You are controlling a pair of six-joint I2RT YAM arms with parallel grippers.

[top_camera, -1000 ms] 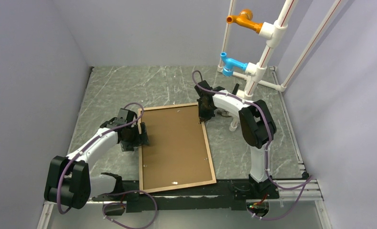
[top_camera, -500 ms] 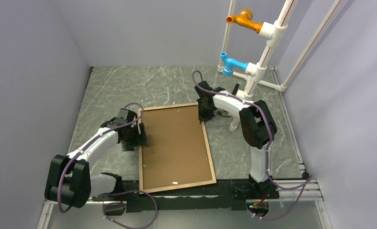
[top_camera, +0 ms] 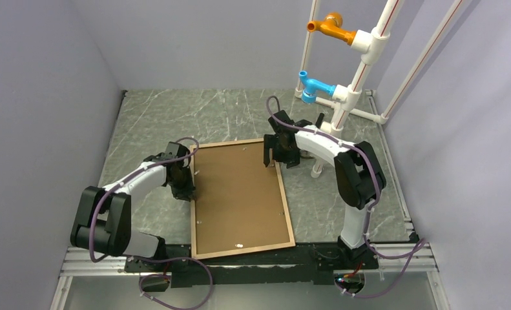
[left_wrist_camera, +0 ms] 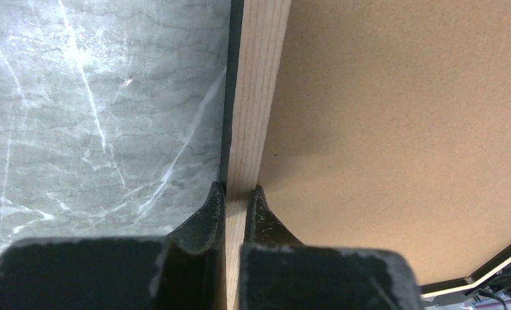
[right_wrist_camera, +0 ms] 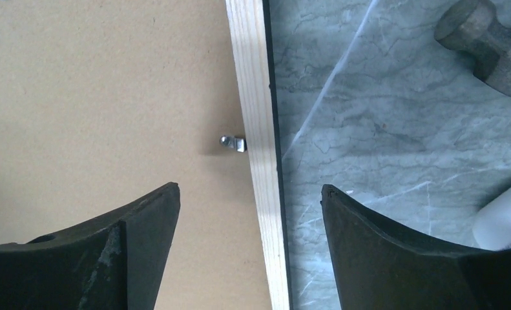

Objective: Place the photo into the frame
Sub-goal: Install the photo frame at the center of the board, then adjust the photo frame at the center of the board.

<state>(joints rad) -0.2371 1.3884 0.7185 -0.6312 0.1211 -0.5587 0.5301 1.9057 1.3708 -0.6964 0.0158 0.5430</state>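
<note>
1. Seen from above, the frame (left_wrist_camera: 256, 97) lies flat and back-up on the grey marbled bench (top_camera: 149, 123). It sits between the two arms, with one short end close to their bases.
2. A brown backing board (top_camera: 239, 197) fills the whole opening inside the pale wood rails. The black front edge of the frame shows only as a thin line against the bench.
3. The left gripper (left_wrist_camera: 238, 190) is clamped on the frame's left rail, one finger on the outer side and one on the board side.
4. The right gripper (right_wrist_camera: 249, 188) hovers over the right rail near the far corner. Its fingers are spread wide, straddling the rail without touching it.
5. Just ahead of the right gripper, a small metal tab (right_wrist_camera: 233, 143) sticks out from the rail over the edge of the backing board. It appears to be turned inward to hold the board down.
6. The photo is not visible in any view. The pictures cannot show whether it lies hidden under the board or is somewhere out of sight.
7. Judged from this, the task is either at the stage of freeing the board, with the photo yet to go in, or at the stage of fastening it shut. The closed back does not settle which.
</note>
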